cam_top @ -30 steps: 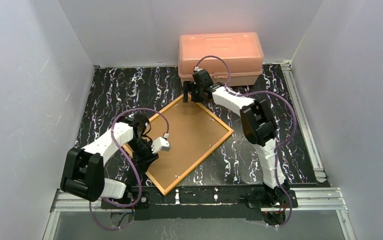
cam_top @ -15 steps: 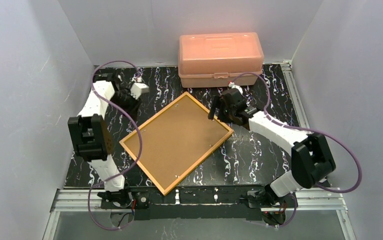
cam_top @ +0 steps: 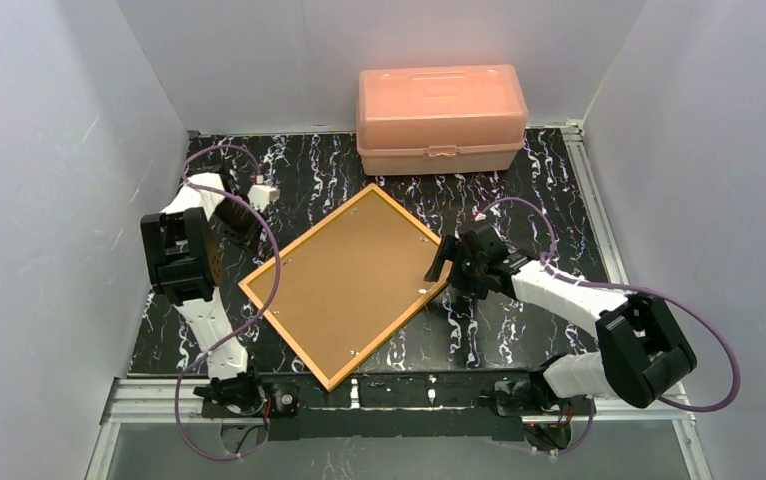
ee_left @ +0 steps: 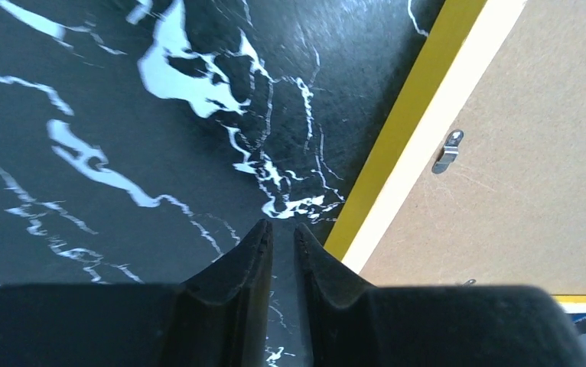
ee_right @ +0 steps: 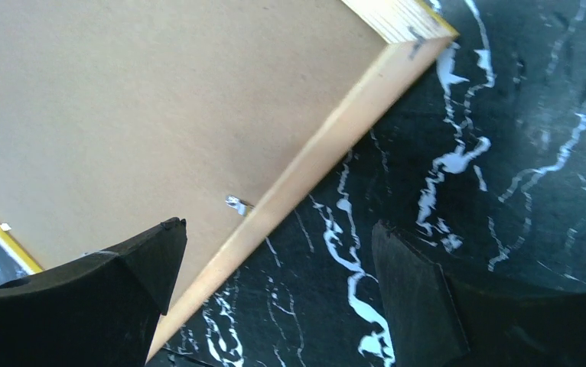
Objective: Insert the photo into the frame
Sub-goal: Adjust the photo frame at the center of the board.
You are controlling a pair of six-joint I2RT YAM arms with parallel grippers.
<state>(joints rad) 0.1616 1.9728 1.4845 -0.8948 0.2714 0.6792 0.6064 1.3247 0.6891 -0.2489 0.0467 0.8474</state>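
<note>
Left gripper (ee_left: pixel 281 225), nearly closed and empty, hangs above the table (cam_top: pixel 289 160) near its left edge, just beside the frame (cam_top: pixel 354 285), which lies back up and askew at the table's centre; right gripper (ee_right: pixel 275 229), wide open and empty, stands over the frame's right edge near its corner.

frame (cam_top: pixel 354 283) back: matt brown fibreboard | clip (ee_left: pixel 449 151): shiny metal | table (cam_top: pixel 299 170): glossy black marbled | box (cam_top: pixel 441 105): smooth salmon plastic

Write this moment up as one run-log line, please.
frame: flat on table, back up | photo: not visible | left end effector: barely open, empty, beside frame | right end effector: open over frame edge
</note>
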